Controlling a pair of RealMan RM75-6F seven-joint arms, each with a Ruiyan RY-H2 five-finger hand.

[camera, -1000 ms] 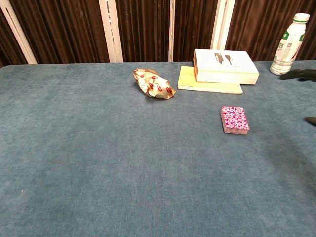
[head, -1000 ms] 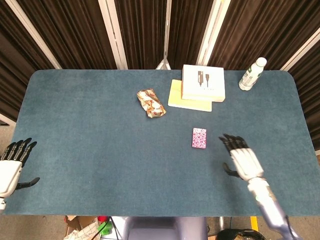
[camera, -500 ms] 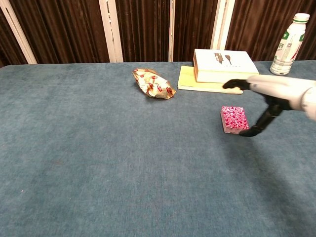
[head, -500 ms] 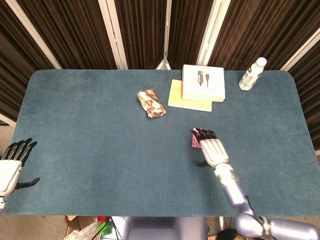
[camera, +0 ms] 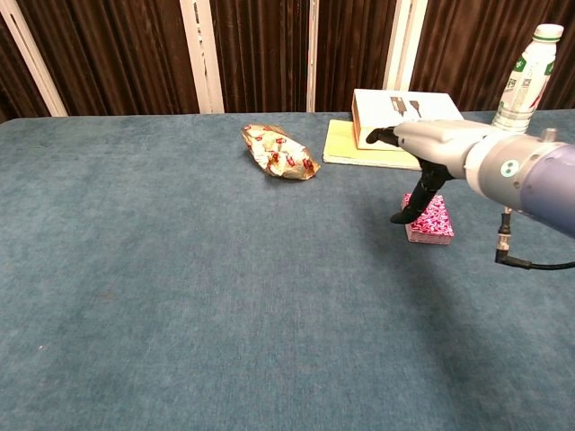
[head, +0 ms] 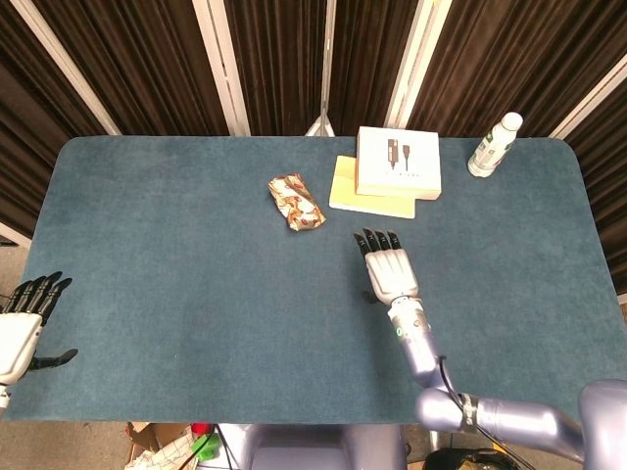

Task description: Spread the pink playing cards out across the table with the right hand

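Fingers (head: 380, 242) of the right hand (head: 389, 270) lie flat and slightly apart above the pink playing cards (camera: 429, 220), holding nothing, probably so the palm can press down and sweep the stack sideways. From the head view the hand hides the deck entirely, while the chest view shows it squared on the blue surface (camera: 180, 269) near the yellow pad (camera: 359, 148), thumb hanging beside it. At the near edge, the left hand (head: 20, 328) waits idle, fingers parted.

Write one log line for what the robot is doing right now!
phase: reaching | right robot hand: flat, fingers apart, above pink card deck, contact unclear | deck: stacked, unspread | left robot hand: idle at table edge, open
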